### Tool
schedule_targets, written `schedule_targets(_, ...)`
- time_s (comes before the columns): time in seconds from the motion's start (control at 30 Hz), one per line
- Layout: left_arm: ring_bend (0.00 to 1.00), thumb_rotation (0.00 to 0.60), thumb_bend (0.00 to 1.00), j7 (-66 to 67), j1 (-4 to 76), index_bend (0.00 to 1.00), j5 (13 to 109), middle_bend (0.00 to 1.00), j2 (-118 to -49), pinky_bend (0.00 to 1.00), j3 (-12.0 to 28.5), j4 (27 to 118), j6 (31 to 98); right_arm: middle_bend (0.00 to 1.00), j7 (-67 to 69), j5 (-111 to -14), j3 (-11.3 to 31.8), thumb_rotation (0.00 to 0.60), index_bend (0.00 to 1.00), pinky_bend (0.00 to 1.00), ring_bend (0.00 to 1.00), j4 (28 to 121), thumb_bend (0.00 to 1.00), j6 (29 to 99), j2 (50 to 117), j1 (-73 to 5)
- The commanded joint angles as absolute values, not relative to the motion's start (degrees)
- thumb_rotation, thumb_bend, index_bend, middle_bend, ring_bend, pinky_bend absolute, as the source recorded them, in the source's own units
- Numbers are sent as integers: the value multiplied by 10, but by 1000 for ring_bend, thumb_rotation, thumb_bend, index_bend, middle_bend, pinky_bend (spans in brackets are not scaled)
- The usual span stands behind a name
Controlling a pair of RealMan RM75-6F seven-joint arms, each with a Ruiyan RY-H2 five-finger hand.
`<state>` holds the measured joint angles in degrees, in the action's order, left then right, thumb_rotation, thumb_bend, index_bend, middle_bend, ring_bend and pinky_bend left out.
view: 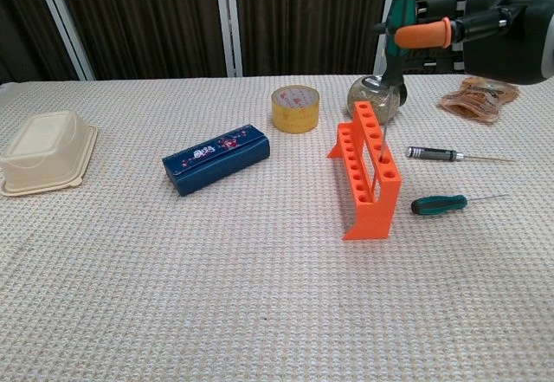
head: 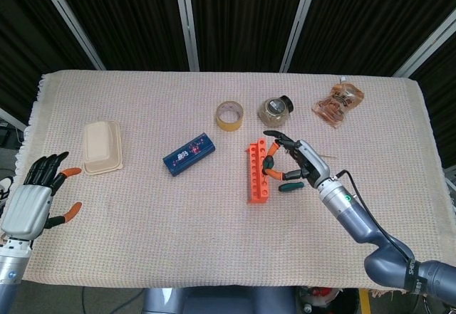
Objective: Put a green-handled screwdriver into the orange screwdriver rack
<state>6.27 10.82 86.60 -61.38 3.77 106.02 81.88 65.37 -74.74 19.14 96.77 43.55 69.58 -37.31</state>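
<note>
- Head view: orange screwdriver rack (head: 258,171) stands mid-table, slightly toward the right edge, long axis running front to back.
- Right hand (head: 298,162) sits just right of the rack, fingers curled around a green-handled screwdriver (head: 268,161) over the rack's top; the handle is mostly hidden by the fingers here.
- A second green-handled driver (head: 291,186) lies flat on the cloth just under that hand, near the rack's right side.
- Left hand (head: 34,200) is at the front-left corner, fingers spread, holding nothing, well apart from everything.
- Around: cream lidded box (head: 102,147) near the left edge, blue case (head: 189,153) left of the rack, tape roll (head: 229,114) and jar (head: 275,110) behind the rack, snack packet (head: 338,102) toward the back-right corner.
- Chest view: held screwdriver (view: 396,35) is upright, dark green handle with a thin steel shaft running down to a hole of the rack (view: 366,169) near the front end of the row.
- Right hand's (view: 472,40) orange-tipped fingers (view: 424,34) wrap the handle.
- Right of the rack on the cloth: black-handled precision driver (view: 446,153), then the spare green one (view: 440,203) nearer the front; both clear of the rack.
- Jar (view: 378,97) sits directly behind the rack's far end, close to the shaft's line.
</note>
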Motion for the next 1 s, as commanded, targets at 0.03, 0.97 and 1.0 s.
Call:
schedule_targets(0.03,0,600,269,62,108,244,866,20,-614,0,37,1060,820,117,650,-747,190,600,603,0,0,966,310,436,698,-374)
schedule_targets(0.97,0,600,268,58,108,243,862,20,-617,0,35,1054,815,114,572,-745,152,600,575,0,0,894,310,450,768,-374)
schedule_targets(1.0,0,600,268,58,108,242,862,20,-617,0,35,1054,814,113,567,-744,150,600,574,0,0,892,310,450,770,-374)
